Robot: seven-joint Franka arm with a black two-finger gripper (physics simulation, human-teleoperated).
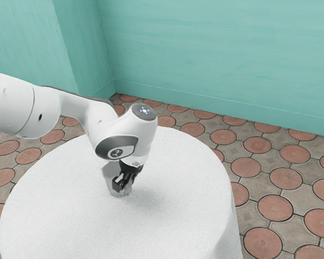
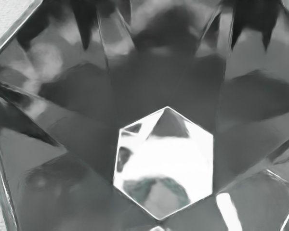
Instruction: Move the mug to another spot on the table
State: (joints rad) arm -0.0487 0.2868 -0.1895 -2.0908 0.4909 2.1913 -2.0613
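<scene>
Ext. view: the gripper [image 1: 122, 186] is low over the white table [image 1: 194, 216], centre-left of the frame, right at a clear glass mug [image 1: 114, 190]. Open or clamped, I cannot tell. Wrist view: mug directly under the hand, faceted walls, hexagon bottom [image 2: 164, 166]. Prob. stiff, slippery, fragile, so take hold at the rim wall.

Terracotta tile floor [image 1: 283, 178] below teal walls [image 1: 205, 48]

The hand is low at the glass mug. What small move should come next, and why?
Probably a slight straight lift, if the hold is sure. The hand sits right at the mug, which stands on the white table. The wrist view looks straight into its faceted inside, so the hand seems low enough.
</scene>
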